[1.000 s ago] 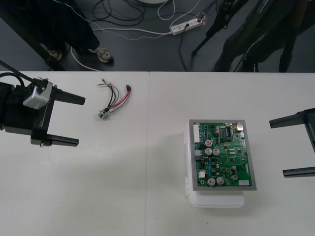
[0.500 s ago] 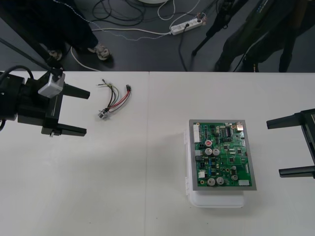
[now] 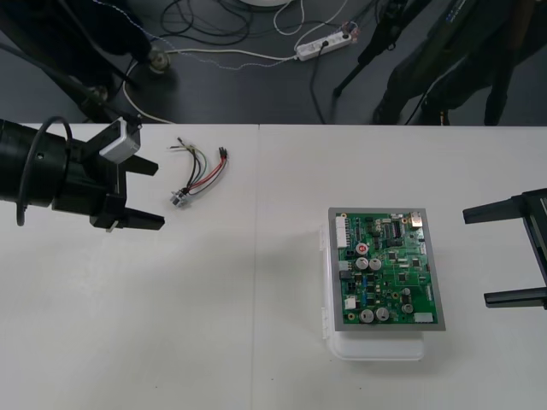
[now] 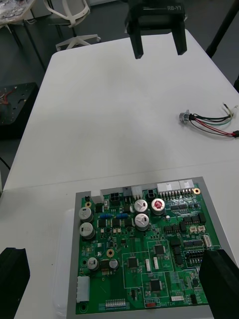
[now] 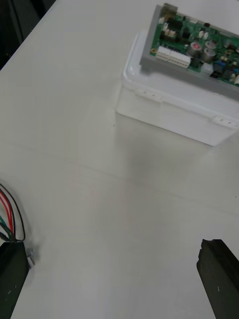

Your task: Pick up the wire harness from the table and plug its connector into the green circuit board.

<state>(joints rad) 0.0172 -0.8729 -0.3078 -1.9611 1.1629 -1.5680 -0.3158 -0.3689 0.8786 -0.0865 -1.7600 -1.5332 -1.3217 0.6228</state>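
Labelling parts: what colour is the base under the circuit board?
White; the base shows best in the left wrist view.

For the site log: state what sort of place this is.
Likely a robotics lab bench: a light table holds a green circuit board and a loose wire harness, the left gripper open beside it.

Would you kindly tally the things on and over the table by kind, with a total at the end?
Green circuit board: 1
White base: 1
Wire harness: 1
Tools: 2, the left tool open beside the harness, the right tool open beside the board
Total: 5
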